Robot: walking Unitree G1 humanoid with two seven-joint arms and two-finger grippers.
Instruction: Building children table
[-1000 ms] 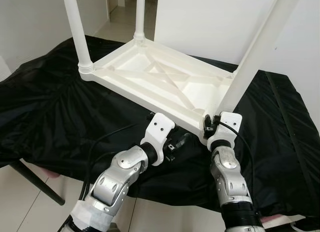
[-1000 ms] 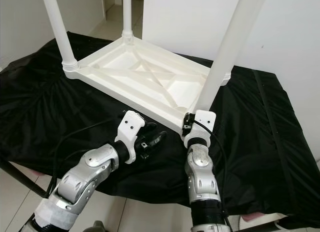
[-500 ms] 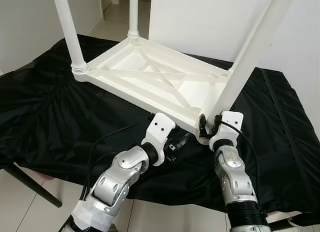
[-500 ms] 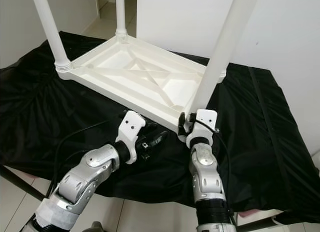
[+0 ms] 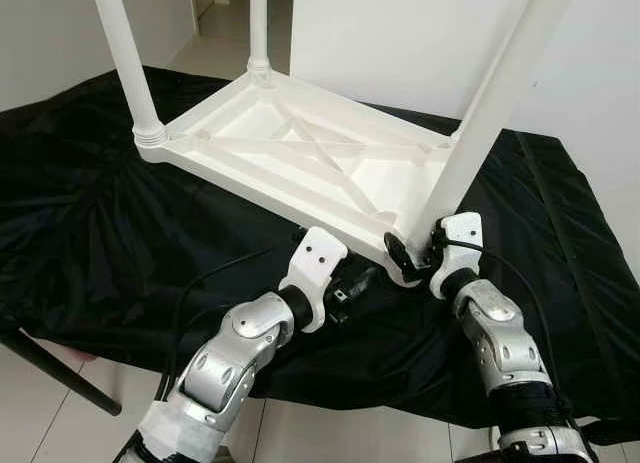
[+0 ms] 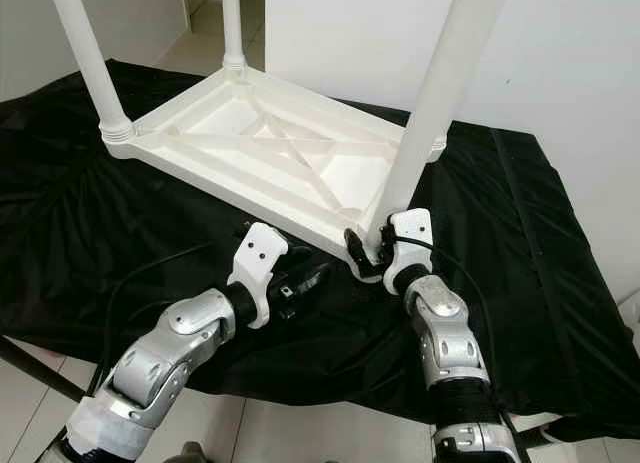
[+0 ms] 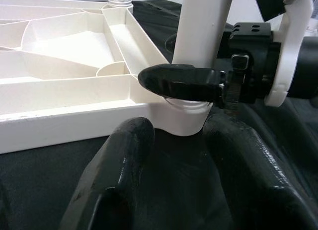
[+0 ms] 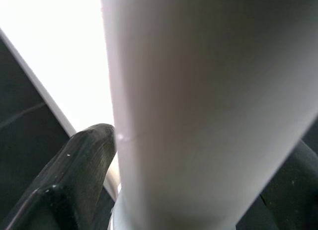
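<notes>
A white plastic children's table lies upside down on a black cloth, legs pointing up. My right gripper is shut on the near right leg just above its socket. The right wrist view has that leg pressed between the black fingers. My left gripper hovers open above the cloth beside the same corner, touching nothing. In the left wrist view its fingers frame the socket, and a right finger crosses the leg. Two more legs stand at the left and back.
The cloth-covered surface ends just in front of my arms, with tiled floor below. A black metal support leg slants out at the lower left. A white wall rises behind the table, and a doorway opens at the back left.
My right forearm has swung out to the right while its gripper stays at the leg's base. The camera has shifted a little. The left arm has held still.
</notes>
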